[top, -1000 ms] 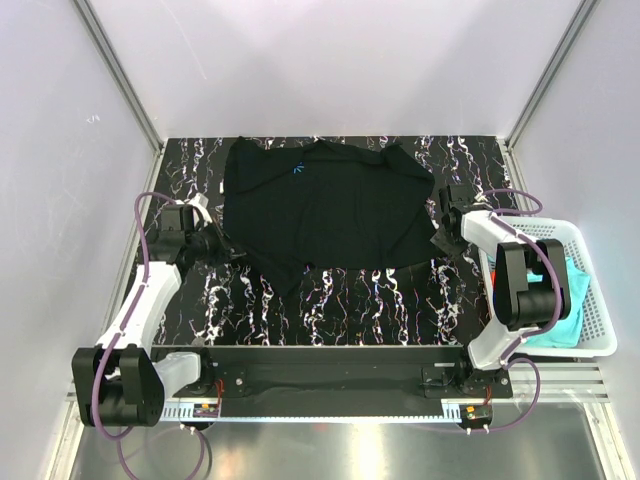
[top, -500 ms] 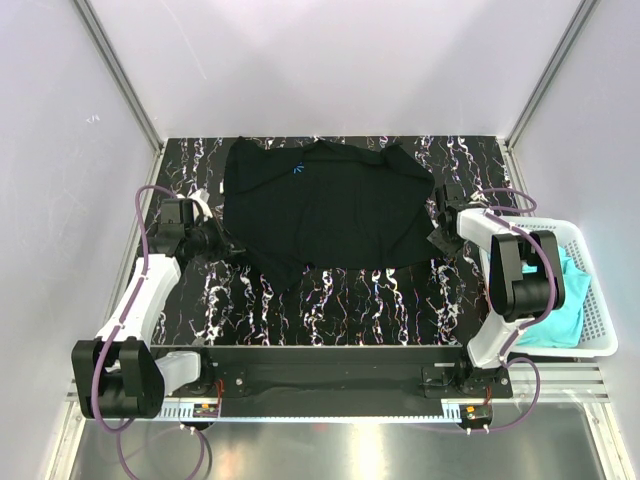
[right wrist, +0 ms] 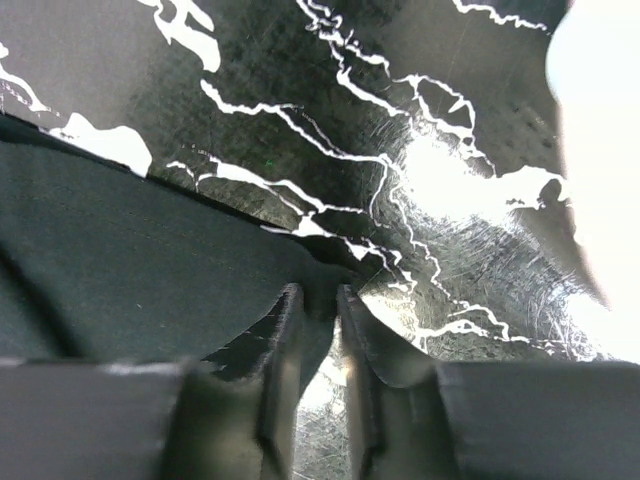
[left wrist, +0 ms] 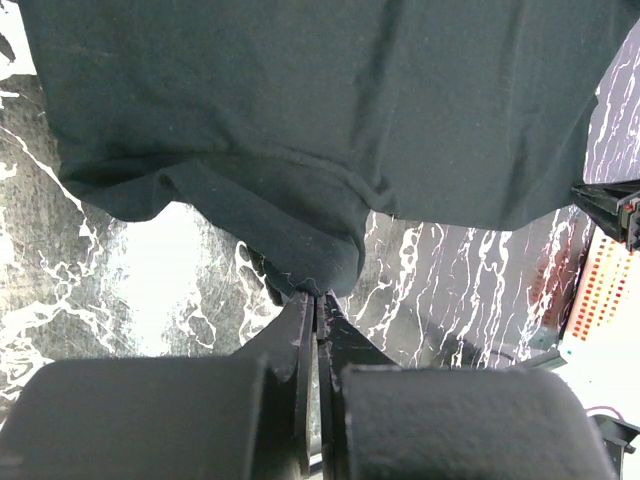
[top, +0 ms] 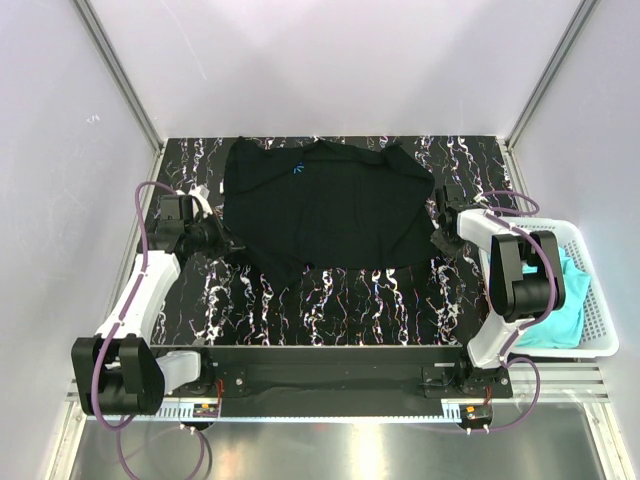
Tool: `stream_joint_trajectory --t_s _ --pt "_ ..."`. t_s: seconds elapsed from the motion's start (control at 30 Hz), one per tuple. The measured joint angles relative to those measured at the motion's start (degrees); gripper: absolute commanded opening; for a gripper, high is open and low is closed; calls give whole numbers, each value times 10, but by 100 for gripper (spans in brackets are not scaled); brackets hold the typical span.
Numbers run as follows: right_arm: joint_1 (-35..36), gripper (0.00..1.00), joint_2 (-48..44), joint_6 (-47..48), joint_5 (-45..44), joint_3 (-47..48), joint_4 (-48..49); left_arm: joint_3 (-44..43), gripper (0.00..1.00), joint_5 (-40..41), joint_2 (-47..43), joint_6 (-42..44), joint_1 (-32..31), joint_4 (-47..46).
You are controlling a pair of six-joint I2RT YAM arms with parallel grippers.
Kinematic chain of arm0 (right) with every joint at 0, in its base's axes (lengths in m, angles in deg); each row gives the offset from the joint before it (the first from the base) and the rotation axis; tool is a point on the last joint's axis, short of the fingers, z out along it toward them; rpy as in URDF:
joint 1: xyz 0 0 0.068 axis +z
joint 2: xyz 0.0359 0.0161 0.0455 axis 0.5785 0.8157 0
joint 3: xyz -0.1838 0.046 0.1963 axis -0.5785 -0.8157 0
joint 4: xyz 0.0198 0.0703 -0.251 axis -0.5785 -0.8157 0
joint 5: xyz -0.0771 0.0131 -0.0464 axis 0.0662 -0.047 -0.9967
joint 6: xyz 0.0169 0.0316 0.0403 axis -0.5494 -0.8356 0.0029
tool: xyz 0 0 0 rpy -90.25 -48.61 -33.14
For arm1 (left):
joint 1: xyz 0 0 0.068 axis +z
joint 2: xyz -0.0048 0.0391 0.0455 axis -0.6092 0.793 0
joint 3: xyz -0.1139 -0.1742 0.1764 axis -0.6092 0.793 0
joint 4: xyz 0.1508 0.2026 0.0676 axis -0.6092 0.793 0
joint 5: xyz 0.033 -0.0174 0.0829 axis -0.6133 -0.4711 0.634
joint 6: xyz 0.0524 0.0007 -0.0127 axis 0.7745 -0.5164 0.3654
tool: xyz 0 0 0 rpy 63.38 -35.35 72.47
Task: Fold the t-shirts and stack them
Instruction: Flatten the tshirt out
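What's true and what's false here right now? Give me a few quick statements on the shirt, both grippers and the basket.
1. The black t-shirt lies spread on the table. True.
2. The left gripper is wide open. False: it is shut, pinching the shirt's left edge.
3. The basket holds turquoise cloth. True.
4. The right gripper hangs over the basket. False: it sits at the shirt's right edge, fingers apart around a corner of the cloth.

We see a large black cloth t-shirt (top: 325,210) spread on the black white-veined counter (top: 380,300), left hand (top: 231,245) at its eight o'clock edge, right hand (top: 436,240) at three o'clock.
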Motion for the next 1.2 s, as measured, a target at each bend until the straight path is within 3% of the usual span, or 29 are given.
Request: stream_joint_trajectory --t_s 0.2,0.6,0.83,1.2 --pt "-3 1 6 7 1 7 0 -13 0 0 0 2 0 7" --pt "-4 0 -20 67 36 6 -15 -82 0 18 -7 10 0 36" --pt "-4 0 -85 155 106 56 -39 -222 0 11 -7 27 0 37" --pt "-4 0 -110 206 152 321 -75 -565 0 -79 53 132 0 29"
